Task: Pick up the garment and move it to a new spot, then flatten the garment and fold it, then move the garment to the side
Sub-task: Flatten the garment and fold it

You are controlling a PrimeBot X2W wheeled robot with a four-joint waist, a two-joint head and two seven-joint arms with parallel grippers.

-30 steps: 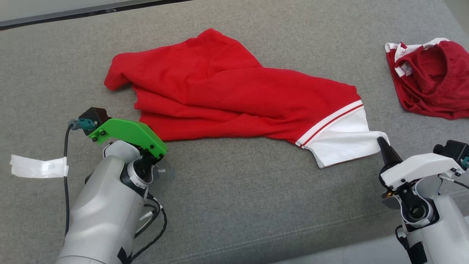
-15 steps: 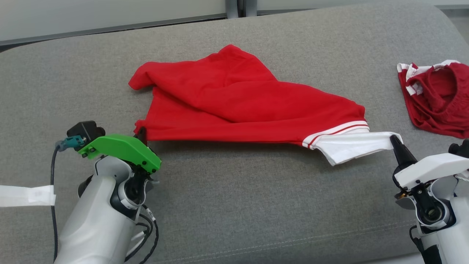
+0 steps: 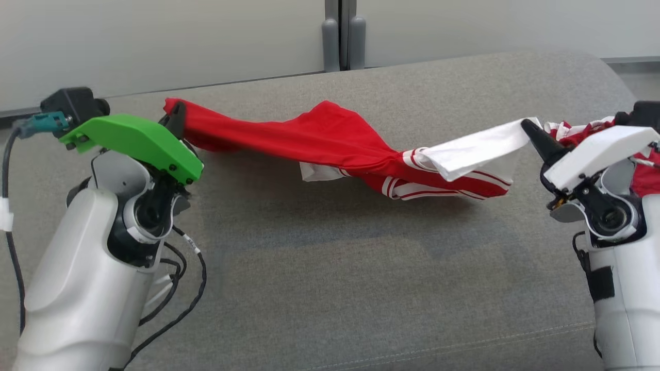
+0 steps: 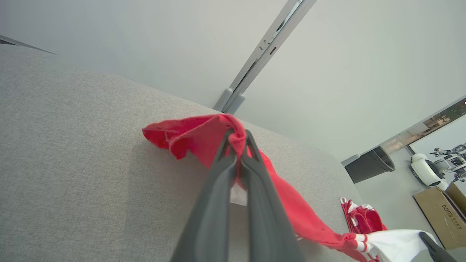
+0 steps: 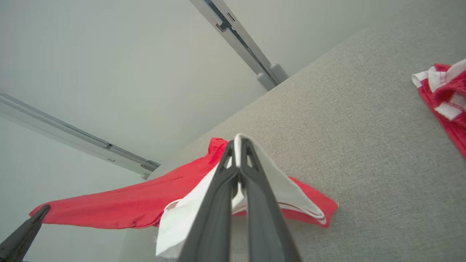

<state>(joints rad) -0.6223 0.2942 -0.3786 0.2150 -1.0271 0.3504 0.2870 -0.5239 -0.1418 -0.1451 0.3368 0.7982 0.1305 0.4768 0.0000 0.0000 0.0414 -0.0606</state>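
The garment (image 3: 330, 136) is red with white, striped-edged trim and hangs stretched between both arms above the grey cushion. My left gripper (image 3: 178, 111) is shut on its red corner (image 4: 238, 136) at the upper left. On the right, my right gripper (image 3: 527, 124) is shut on the white end (image 5: 238, 140). The middle of the cloth (image 5: 145, 203) sags toward the cushion, and the striped hem (image 3: 438, 188) droops lowest.
A second red and white garment (image 3: 647, 170) lies bunched at the far right behind my right arm, also seen as a red heap (image 4: 360, 218) and at the edge (image 5: 444, 94). The grey cushion (image 3: 309, 268) spreads wide below. A wall with a grey post (image 3: 340, 36) stands behind.
Both grippers have risen and carried the garment off the cushion; it now hangs stretched between them. The head camera has tilted up, so the wall shows.
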